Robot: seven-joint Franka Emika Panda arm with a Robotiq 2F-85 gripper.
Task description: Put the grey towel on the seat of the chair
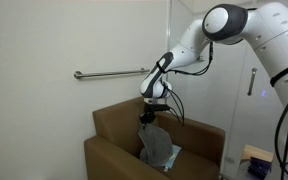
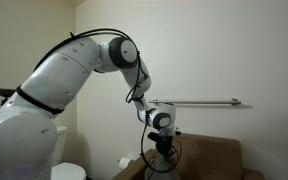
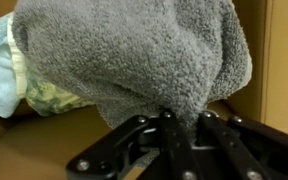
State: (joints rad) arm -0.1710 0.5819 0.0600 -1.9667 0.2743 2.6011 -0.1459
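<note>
Towel: fluffy grey terry towel [image 1: 156,143], hanging over seat of brown upholstered armchair [image 1: 109,135]; seat contact unclear.
Gripper: black two-finger gripper [image 3: 184,120], jaws closed tight on towel's top fold.

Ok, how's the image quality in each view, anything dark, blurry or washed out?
In an exterior view the grey towel and chair are dimly, unevenly lit, slightly soft; in an exterior view the gripper sits in dim, yellowish shadow; in the wrist view the towel's fibres look fairly sharp, the background blurred.
</note>
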